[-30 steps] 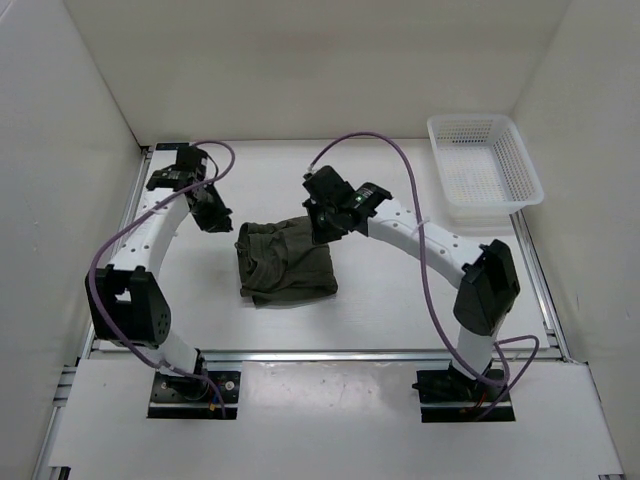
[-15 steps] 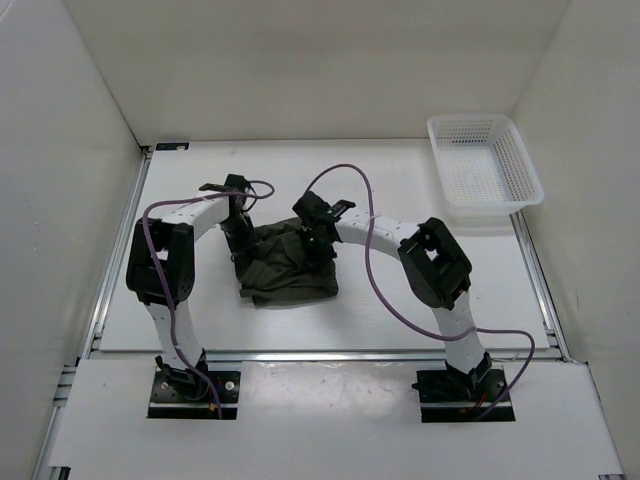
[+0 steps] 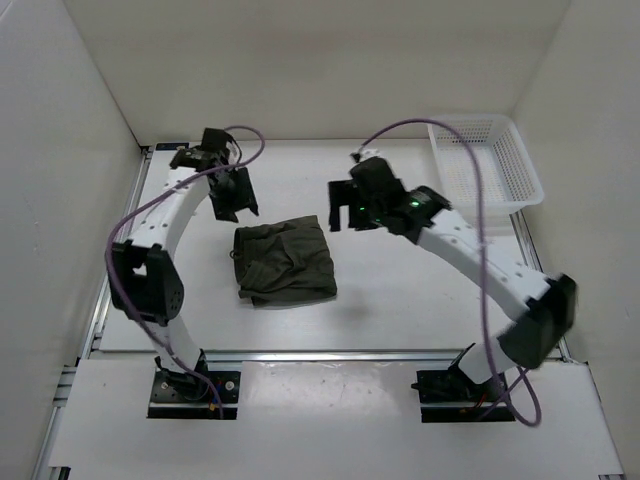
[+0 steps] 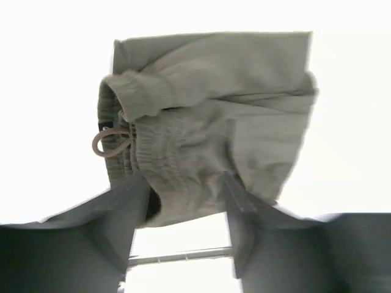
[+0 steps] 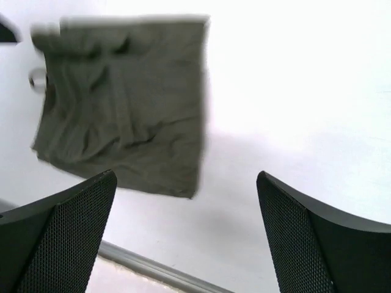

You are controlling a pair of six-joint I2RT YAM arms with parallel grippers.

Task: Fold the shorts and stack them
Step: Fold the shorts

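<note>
- While the shorts [image 3: 285, 262] lie in a folded bundle on the white table [image 3: 400, 300], neither arm touches them.
- Their drawstring [image 4: 110, 143] loops out at the waistband, left side.
- Just beyond the shorts' far left corner hangs the left gripper [image 3: 233, 197], fingers spread, holding nothing.
- Beyond their far right corner hangs the right gripper [image 3: 345, 208], fingers wide apart; it looks raised, though the blurred view leaves that unsure.
- Farthest from the shorts, to the right, sits a white basket [image 3: 485, 170].

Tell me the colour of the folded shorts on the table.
The shorts are plain dark olive green, with no pattern; the top external view shows it best.
</note>
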